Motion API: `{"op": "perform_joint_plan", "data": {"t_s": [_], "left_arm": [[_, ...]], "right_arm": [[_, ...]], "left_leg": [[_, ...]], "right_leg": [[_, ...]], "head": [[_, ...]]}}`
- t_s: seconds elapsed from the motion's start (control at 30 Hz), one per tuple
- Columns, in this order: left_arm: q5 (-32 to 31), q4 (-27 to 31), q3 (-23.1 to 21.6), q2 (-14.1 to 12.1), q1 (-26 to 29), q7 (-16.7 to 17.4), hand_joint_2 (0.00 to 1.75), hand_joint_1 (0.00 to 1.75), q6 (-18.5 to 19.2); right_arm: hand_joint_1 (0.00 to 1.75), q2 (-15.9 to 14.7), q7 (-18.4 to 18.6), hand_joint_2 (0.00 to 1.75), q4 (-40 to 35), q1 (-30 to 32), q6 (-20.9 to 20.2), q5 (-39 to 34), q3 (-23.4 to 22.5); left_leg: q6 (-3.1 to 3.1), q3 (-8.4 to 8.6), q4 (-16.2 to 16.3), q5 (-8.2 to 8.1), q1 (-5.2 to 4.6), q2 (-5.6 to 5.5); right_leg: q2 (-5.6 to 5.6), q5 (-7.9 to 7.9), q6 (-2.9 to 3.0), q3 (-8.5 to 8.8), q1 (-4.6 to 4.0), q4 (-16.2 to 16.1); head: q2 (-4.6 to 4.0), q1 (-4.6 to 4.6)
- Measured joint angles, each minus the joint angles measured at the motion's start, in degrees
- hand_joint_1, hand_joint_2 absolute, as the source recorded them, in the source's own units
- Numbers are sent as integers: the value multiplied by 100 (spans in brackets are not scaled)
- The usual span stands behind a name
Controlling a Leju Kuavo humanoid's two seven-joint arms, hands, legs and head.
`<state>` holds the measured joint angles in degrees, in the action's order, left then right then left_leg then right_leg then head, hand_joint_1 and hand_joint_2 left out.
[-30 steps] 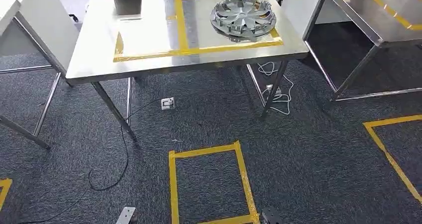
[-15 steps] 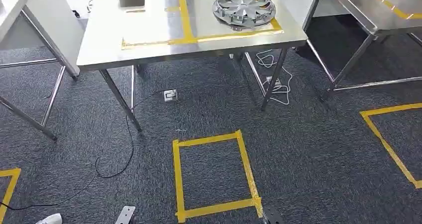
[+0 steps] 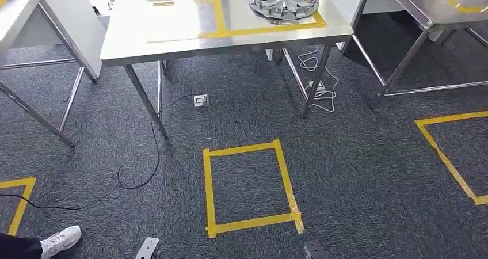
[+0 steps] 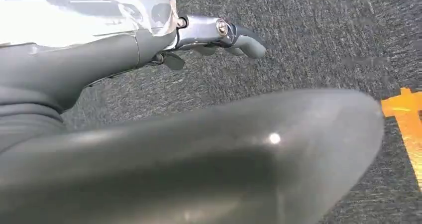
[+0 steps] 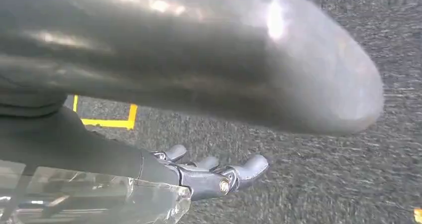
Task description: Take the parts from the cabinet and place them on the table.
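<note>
left hand (image 4: 219, 35) and right hand (image 5: 214, 171) hang over dark nubby carpet (image 3: 357, 172), fingers loosely apart, gripping nothing. the part (image 3: 283, 0), a round silver ribbed hubcap-like disc, lies at 12 o'clock on the steel table (image 3: 172, 37) inside yellow tape. a yellow tape square (image 3: 250, 187) marks the floor at centre.

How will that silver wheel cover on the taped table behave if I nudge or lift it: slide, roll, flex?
The wheel cover lies flat on the smooth steel table, so a push would probably slide it rather than roll it. Its thin, spoked, plastic-looking build suggests it is light for its width and may flex if lifted by one edge. The glossy rim looks slippery.
</note>
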<state>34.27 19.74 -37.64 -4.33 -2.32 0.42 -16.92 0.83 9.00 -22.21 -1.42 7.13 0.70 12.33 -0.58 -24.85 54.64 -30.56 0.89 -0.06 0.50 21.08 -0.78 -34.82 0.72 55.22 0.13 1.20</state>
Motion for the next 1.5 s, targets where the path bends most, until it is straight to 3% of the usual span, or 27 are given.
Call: {"op": "perform_joint_plan", "data": {"t_s": [0.07, 0.1, 0.13, 0.2, 0.27, 0.3, 0.33, 0.4, 0.43, 0.5, 0.57, 0.7, 0.97, 1.5], "left_arm": [[4, 0, -11, 0, 14, 0, 0, 0, -4], [11, 0, -13, 2, 20, 0, 0, 0, -7], [11, 0, -22, 4, 14, 0, 0, 0, -7], [11, 0, -35, 7, 1, -4, 0, 0, -35], [11, 0, -46, 7, 7, -4, 0, 0, -53], [11, 0, -50, 9, 11, -4, 0, 0, -57], [11, 0, -55, 9, 17, -4, 0, 0, -59], [11, 2, -70, 13, 17, -4, 0, 0, -59], [11, 2, -70, 13, 16, -4, 0, 0, -59], [11, 2, -72, 11, 6, -6, 0, 0, -66], [11, 0, -72, -4, 17, -4, 0, 0, -68], [20, 0, -76, 2, 9, -4, 0, 0, -70], [37, 0, -79, 2, 10, -2, 0, 0, -76], [35, 0, -103, 2, 3, 2, 0, 0, -96]], "right_arm": [[0, 2, -2, 0, 0, 6, 2, -2, 0], [0, 0, -4, 0, 0, 18, 2, -2, 0], [0, -13, -7, 0, 0, 28, 7, -4, 0], [0, -4, -24, 0, 0, 37, 13, -24, 7], [0, -9, -39, 0, 0, 50, 20, -35, 9], [0, -15, -48, 0, 0, 63, 20, -39, 9], [0, -15, -48, 0, 0, 71, 22, -46, 9], [0, -20, -52, 0, 0, 64, 22, -55, 9], [0, -22, -57, 0, 0, 54, 22, -55, 9], [0, -20, -68, 0, -2, 68, 24, -70, 9], [0, -2, -68, 0, -2, 107, 24, -83, 11], [0, -2, -70, 0, -2, 90, 26, -83, 22], [0, 4, -68, 0, -2, 79, 11, -83, 48], [0, 4, -81, 0, -2, 67, -2, -81, 70]], "left_leg": [[93, -54, 11, 48, -43, 5], [176, -66, -54, 136, 17, 18], [200, -106, -47, 182, -1, 42], [261, -229, -41, 276, -18, 50], [264, -352, -23, 358, -37, 54], [256, -403, -11, 389, -37, 52], [242, -444, 1, 410, -36, 50], [207, -461, 58, 433, -33, 43], [186, -518, 102, 432, -53, 47], [115, -596, 161, 459, -78, 51], [194, -626, 188, 471, -71, 40], [200, -626, 154, 508, -36, 42], [57, -685, 126, 602, -4, 42], [25, -719, 138, 625, -14, 42]], "right_leg": [[0, -81, -73, -5, 37, -23], [-1, -51, -80, -45, 53, 33], [-17, 126, -54, -171, 53, 234], [-23, 658, 37, -515, 60, 1153], [-24, 950, 32, -717, 62, 1866], [-24, 938, -6, -621, 64, 1824], [-23, 851, -62, -371, 67, 1520], [-21, 592, -154, 319, 76, 469], [-25, 631, -123, 522, 69, 83], [-34, 599, -52, 497, 41, 73], [-33, 576, -40, 481, 42, 63], [-34, 543, 30, 471, -7, 63], [-30, 479, 129, 392, -47, 74], [-29, 443, 111, 367, -34, 74]], "head": [[0, 2], [0, 2], [0, -4], [0, -26], [0, -26], [0, -22], [0, -26], [0, -26], [0, -28], [0, -7], [0, -4], [0, -9], [0, -11], [0, -11]]}}
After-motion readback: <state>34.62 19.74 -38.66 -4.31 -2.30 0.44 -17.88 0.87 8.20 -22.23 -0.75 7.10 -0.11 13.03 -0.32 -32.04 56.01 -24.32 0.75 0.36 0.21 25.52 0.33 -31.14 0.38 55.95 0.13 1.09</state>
